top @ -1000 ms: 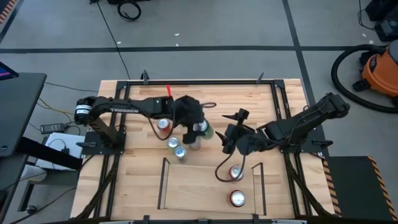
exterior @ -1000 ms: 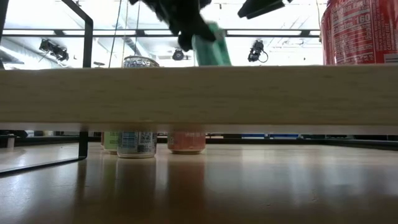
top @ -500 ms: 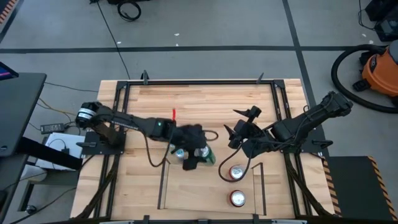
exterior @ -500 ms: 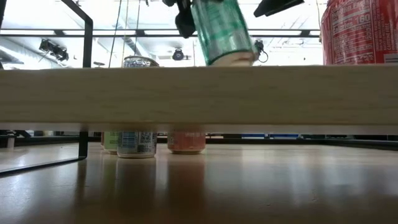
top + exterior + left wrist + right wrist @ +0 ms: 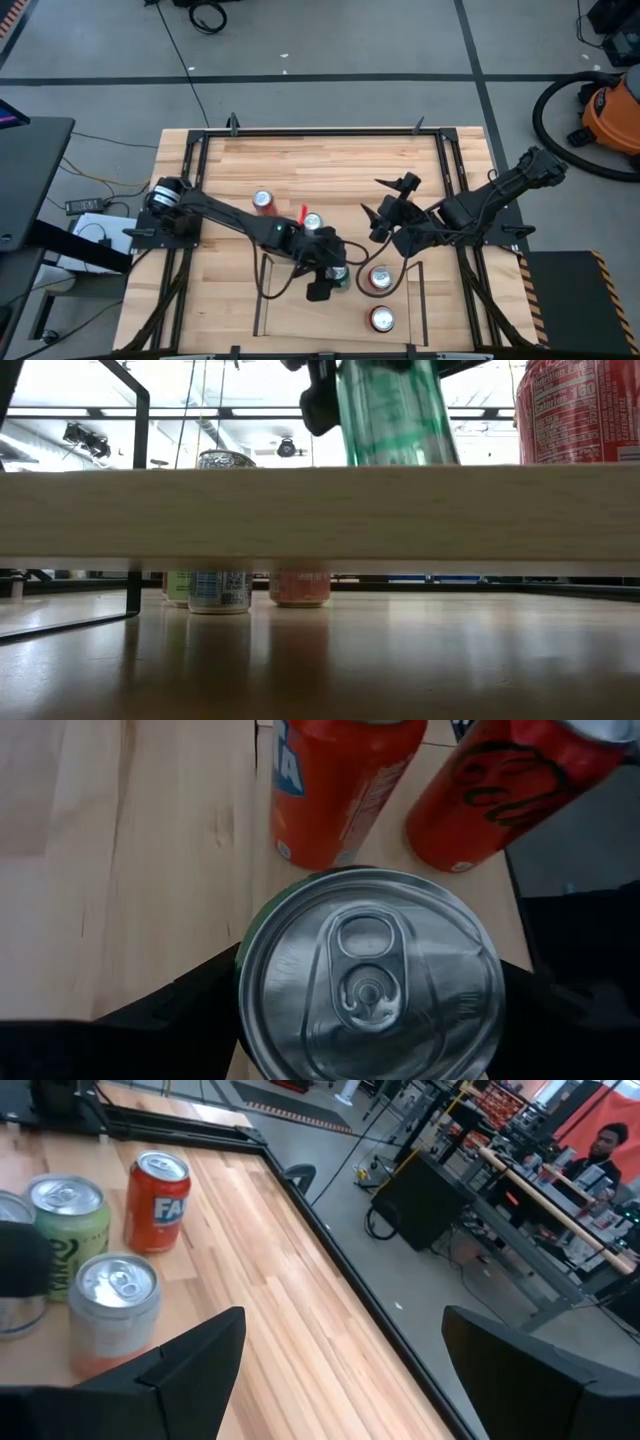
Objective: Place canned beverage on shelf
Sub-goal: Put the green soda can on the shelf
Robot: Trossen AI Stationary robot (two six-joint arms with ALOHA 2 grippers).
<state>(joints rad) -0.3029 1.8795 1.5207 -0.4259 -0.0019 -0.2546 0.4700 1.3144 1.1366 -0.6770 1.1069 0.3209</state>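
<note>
While two red cans point(image 5: 380, 298) are standing on the shelf point(image 5: 290, 310), the left gripper point(image 5: 328, 277), jaws pinching a green can point(image 5: 395, 415), is hovering at their nine o'clock, unreleased; right gripper point(image 5: 385, 220) is idling, jaws spread.

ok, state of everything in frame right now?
left tool: shut on green can, over the shelf
green can: tilted, tab unopened; base hidden, cannot tell if it touches the board
right tool: open, empty
shelf: carries two red cans
red cans: upright on the shelf
loose cans: upright on the table
</note>
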